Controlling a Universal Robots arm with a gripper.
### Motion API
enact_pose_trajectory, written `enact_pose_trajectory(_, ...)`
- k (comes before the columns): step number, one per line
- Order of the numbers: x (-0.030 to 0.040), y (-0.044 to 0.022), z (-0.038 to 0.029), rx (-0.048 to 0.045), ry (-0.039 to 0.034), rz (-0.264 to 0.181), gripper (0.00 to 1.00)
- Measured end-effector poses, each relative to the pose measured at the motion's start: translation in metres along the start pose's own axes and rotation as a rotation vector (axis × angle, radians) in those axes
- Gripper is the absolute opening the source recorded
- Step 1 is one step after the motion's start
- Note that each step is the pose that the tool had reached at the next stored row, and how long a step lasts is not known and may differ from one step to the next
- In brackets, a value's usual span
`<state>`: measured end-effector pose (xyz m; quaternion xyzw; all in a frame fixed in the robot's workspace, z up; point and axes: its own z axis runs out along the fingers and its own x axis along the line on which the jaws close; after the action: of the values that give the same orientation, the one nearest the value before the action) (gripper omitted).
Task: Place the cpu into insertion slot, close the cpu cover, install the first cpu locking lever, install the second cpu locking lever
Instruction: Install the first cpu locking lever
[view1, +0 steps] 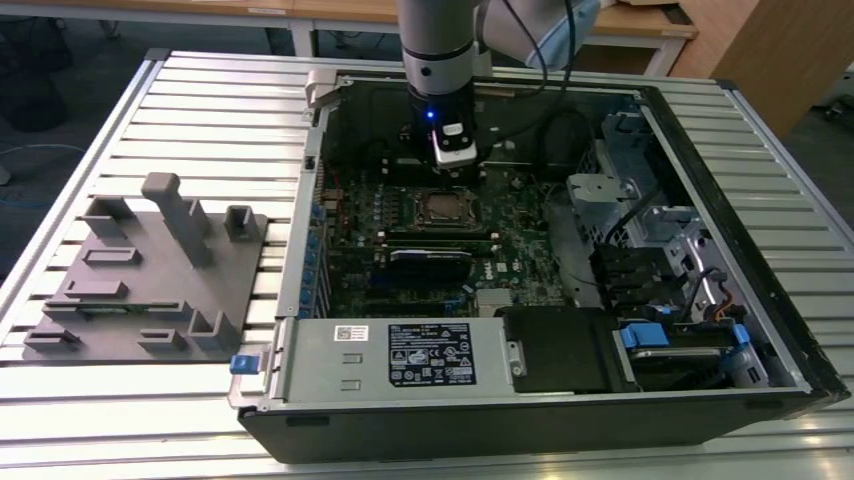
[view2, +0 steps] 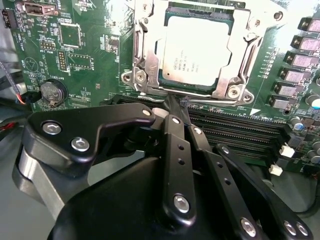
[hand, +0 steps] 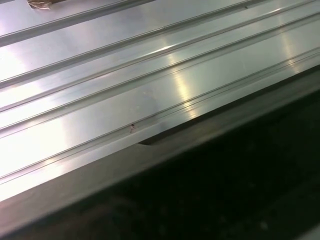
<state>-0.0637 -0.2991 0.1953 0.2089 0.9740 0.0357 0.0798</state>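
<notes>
**Socket stage of the CPU installation.** The cpu (view2: 195, 47), a small flat square chip with a dull silver metal top, lies seated in the insertion slot (view2: 200, 6). This slot is the square black-rimmed socket set in the green circuit board (view2: 100, 45). You may judge placement as done.

The cpu cover (view2: 241, 50), a thin silvery metal frame with a large square window, lies flat on the slot and frames the chip. Closing reads as done as well.

The two locking levers cannot be told apart from the frame's metal edging. You therefore cannot confirm whether either is hooked down, and should count both as open items.

The black jointed hand (view2: 171, 102) sits at the edge of the slot that faces the long narrow black memory slots (view2: 235, 131). Its fingers (view2: 175, 145) are clenched to a point, with nothing visible between them. Whether the tip touches the slot's edge or hangs just above it cannot be told.

In the exterior view the hand (view1: 455, 168) stands just beside the slot, inside the open black computer case (view1: 787, 330). The case rests on the ribbed aluminium counter (view1: 200, 90).
</notes>
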Motion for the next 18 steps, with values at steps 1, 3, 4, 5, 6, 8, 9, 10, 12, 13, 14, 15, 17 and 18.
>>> enact_pose_trajectory(1, 0.0000, 0.0000, 0.0003, 0.0002, -0.0002, 0.002, 0.10)
enact_pose_trajectory(3, 0.0001, 0.0000, 0.0009, 0.0003, -0.0007, 0.005, 0.10)
enact_pose_trajectory(4, 0.0001, 0.0000, 0.0009, 0.0005, -0.0008, 0.005, 0.10)
enact_pose_trajectory(5, 0.0001, 0.0000, 0.0008, 0.0006, -0.0007, 0.006, 0.10)
enact_pose_trajectory(6, 0.0001, 0.0000, 0.0008, 0.0008, -0.0008, 0.006, 0.10)
enact_pose_trajectory(8, 0.0000, 0.0000, 0.0009, 0.0010, -0.0010, 0.007, 0.10)
enact_pose_trajectory(9, 0.0000, 0.0000, 0.0009, 0.0010, -0.0011, 0.007, 0.10)
enact_pose_trajectory(10, 0.0000, 0.0000, 0.0007, 0.0010, -0.0011, 0.007, 0.10)
enact_pose_trajectory(12, -0.0002, 0.0002, -0.0007, 0.0010, -0.0013, 0.007, 0.10)
enact_pose_trajectory(13, -0.0004, 0.0003, -0.0018, 0.0010, -0.0012, 0.007, 0.10)
enact_pose_trajectory(14, -0.0005, 0.0004, -0.0029, 0.0009, -0.0011, 0.007, 0.10)
enact_pose_trajectory(15, -0.0007, 0.0005, -0.0041, 0.0010, -0.0011, 0.007, 0.10)
enact_pose_trajectory(17, -0.0009, 0.0007, -0.0061, 0.0009, -0.0011, 0.007, 0.10)
enact_pose_trajectory(18, -0.0011, 0.0009, -0.0072, 0.0009, -0.0012, 0.007, 0.10)
